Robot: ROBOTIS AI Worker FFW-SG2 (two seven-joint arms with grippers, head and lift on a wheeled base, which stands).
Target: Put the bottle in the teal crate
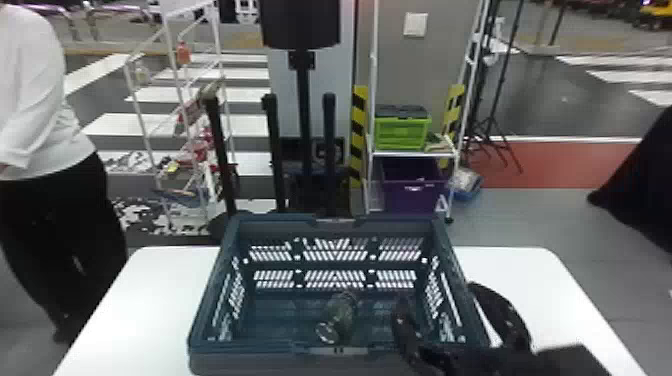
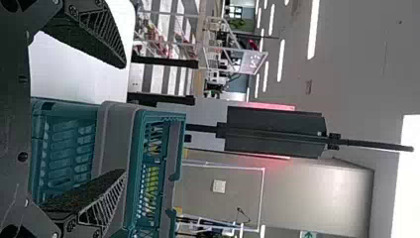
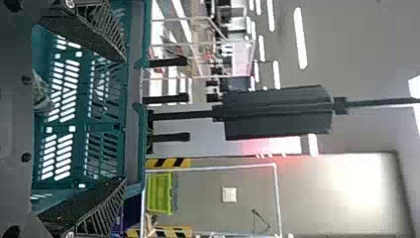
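Apparently, placement is complete: the bottle [image 1: 341,315] rests inside the teal crate [image 1: 250,362], the left gripper [image 2: 123,119] and right gripper [image 3: 124,119] are spread and empty, and the next move requires retracting the latter.

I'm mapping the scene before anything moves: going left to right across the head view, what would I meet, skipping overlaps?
White wire rack → bottle in the teal crate → right hand.

The right gripper [image 1: 436,295] sits low in the head view, black fingers wide apart; the left gripper [image 2: 124,118] is likewise spread.
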